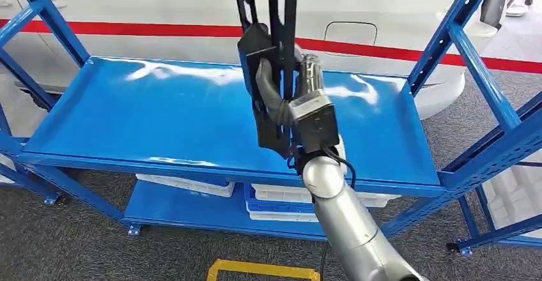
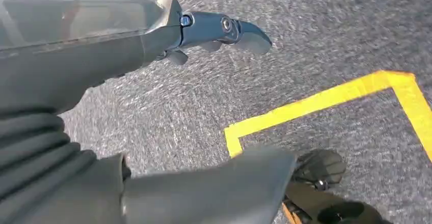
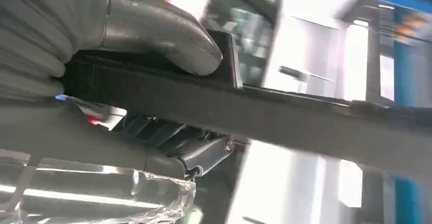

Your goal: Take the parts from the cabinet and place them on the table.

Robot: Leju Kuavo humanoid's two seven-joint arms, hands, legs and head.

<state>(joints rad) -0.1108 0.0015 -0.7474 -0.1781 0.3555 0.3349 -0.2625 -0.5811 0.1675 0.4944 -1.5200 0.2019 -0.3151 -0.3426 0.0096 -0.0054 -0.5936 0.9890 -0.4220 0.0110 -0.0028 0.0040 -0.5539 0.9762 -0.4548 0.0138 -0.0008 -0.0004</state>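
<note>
Your right robot hand (image 1: pixel 291 102) is wrapped around a long black part (image 1: pixel 271 45), thumb on one face and darker fingers on the other — a firm hold. The part stands upright and runs out past the top of the head view; its lower end hangs above the blue shelf (image 1: pixel 160 121), near the middle. In the right wrist view the thumb (image 3: pixel 168 35) presses flat on the dark bar (image 3: pixel 285 117); the background there is blurred.

Edges to mind: blue uprights (image 1: pixel 447 38) flank the shelf on both sides, and a diagonal brace (image 1: pixel 486 76) crosses on the right. The shelf surface around the part lies open and glossy. The lower shelf carries stacked white trays (image 1: pixel 281 198).

Your left robot hand (image 2: pixel 214 30) hangs over grey carpet (image 2: pixel 305 46), fingers apart, holding nothing. Yellow tape (image 2: pixel 316 102) marks a corner on the floor beneath it.

Behind the rack — a white vehicle with a red stripe (image 1: pixel 128 29).
</note>
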